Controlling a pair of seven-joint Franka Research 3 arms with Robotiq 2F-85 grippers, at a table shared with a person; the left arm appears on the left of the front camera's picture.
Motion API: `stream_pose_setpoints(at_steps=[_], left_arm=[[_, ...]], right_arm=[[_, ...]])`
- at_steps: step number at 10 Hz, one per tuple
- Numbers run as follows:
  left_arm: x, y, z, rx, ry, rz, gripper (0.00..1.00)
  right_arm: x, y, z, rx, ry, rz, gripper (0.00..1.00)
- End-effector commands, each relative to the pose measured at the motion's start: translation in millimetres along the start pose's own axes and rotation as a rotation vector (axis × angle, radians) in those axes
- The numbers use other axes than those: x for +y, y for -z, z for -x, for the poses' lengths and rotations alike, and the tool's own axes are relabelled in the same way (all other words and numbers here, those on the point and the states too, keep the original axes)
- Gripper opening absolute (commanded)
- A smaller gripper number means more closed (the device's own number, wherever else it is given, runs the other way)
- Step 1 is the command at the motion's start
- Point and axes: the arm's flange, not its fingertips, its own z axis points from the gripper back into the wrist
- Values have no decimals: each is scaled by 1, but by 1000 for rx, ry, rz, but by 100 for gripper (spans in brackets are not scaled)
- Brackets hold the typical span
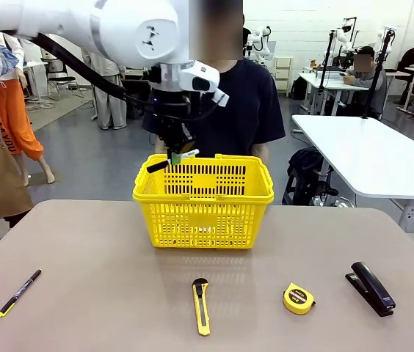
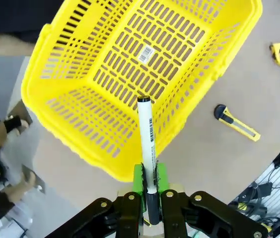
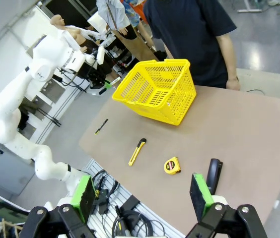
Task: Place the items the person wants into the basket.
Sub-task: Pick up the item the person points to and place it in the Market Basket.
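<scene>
Glossy yellow plastic basket [image 1: 203, 216] with slotted walls, paper barcode sticker [image 2: 145, 53] on its floor. The table [image 1: 82, 293] looks smooth, matt beige. The marker [image 2: 145, 134] is smooth plastic, faintly shiny. The utility knife [image 1: 201, 306] is yellow and black plastic; stapler [image 1: 371, 288] black semi-gloss; tape measure [image 1: 298, 298] shiny yellow casing; T-shirt [image 1: 244, 103] dark matt cloth.

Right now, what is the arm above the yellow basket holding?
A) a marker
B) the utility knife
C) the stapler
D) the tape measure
A: the left end effector is shut on the marker over the basket, while the utility knife, tape measure and stapler lie on the table.
</scene>
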Motion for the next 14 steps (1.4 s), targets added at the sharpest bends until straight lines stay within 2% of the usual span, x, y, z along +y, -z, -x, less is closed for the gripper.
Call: stream_pose_setpoints(at_steps=[1,4,5,11,14], left_arm=[[9,6,-18,17,54,0,12],[9,11,-21,18,67,35,12],[5,21,-19,13,46,24,12],[6,20,-20,13,47,26,12],[30,48,-39,54,100,91,12]], right_arm=[[0,0,-2,-17,-12,-21,100],[0,0,-2,-17,-12,-21,100],[0,0,-2,-17,-12,-21,100],[0,0,-2,-17,-12,-21,100],[0,0,-2,-17,-12,-21,100]])
